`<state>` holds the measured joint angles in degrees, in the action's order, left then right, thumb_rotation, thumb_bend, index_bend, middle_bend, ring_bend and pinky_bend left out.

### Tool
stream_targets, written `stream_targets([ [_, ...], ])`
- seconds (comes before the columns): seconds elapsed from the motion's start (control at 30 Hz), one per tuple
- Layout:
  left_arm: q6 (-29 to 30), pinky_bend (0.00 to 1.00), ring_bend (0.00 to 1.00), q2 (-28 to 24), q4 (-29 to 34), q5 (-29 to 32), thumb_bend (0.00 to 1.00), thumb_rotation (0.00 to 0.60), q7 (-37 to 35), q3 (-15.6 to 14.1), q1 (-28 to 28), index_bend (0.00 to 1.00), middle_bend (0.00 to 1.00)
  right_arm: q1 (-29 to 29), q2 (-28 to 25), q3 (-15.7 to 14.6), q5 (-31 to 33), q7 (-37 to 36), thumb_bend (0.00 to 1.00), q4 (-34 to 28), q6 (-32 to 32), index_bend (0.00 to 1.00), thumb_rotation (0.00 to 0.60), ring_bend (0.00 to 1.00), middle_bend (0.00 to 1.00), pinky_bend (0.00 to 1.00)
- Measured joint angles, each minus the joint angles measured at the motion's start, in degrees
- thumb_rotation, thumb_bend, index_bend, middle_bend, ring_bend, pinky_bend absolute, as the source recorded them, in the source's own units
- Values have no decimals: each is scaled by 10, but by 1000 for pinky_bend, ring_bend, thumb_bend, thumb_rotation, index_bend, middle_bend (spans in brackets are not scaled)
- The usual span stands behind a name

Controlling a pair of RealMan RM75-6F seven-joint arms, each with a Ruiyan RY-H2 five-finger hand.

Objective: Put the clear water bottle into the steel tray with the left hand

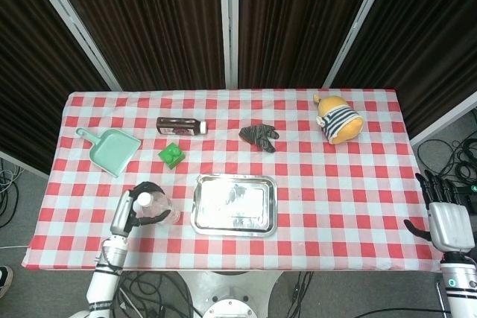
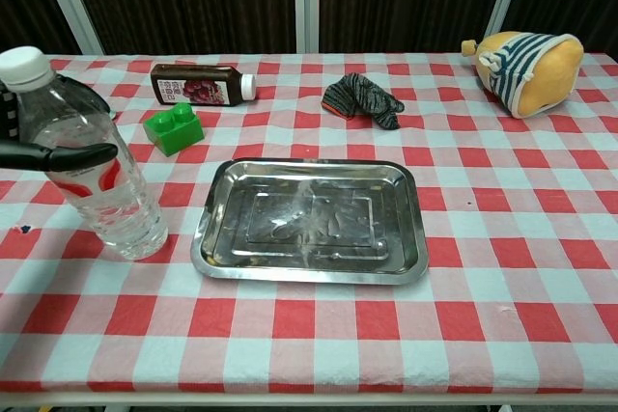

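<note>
The clear water bottle (image 2: 101,185) with a white cap and a red label stands left of the steel tray (image 2: 309,224), leaning to the left with its base near the tray. My left hand (image 2: 43,153) grips it around the upper body, with fingers curled across its front and back. From the head view, the left hand (image 1: 128,212) wraps the bottle (image 1: 159,207) from its left side, beside the tray (image 1: 235,206), which holds nothing. My right hand (image 1: 446,223) hangs past the table's right edge, fingers apart and holding nothing.
A green brick (image 2: 174,129) and a dark bottle lying on its side (image 2: 203,85) are behind the water bottle. A dark cloth (image 2: 360,96) lies beyond the tray, a striped plush toy (image 2: 526,60) at the back right, a teal dustpan (image 1: 112,149) at the far left.
</note>
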<state>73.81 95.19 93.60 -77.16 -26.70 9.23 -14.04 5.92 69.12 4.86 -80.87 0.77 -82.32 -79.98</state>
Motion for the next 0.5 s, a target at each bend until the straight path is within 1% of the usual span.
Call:
stream_targets([
  [0.17, -2, 545, 501, -5, 13, 2, 240, 600, 13, 16, -11, 620, 660, 0, -2, 1, 1, -1, 101, -3, -1, 0, 600, 0, 0, 0],
  [0.27, -4, 550, 507, -15, 28, 1, 242, 600, 28, 38, -24, 621, 666, 0, -3, 2, 2, -1, 101, -5, -1, 0, 600, 0, 0, 0],
  [0.37, -11, 554, 510, -32, 51, 6, 244, 600, 51, 72, -44, 621, 672, 0, -5, 2, 2, -1, 101, -6, -2, 0, 600, 0, 0, 0],
  [0.5, -32, 557, 513, -70, 99, 35, 251, 600, 100, 134, -80, 620, 673, -1, -6, 2, -1, -1, 101, -8, -5, 0, 600, 0, 0, 0],
])
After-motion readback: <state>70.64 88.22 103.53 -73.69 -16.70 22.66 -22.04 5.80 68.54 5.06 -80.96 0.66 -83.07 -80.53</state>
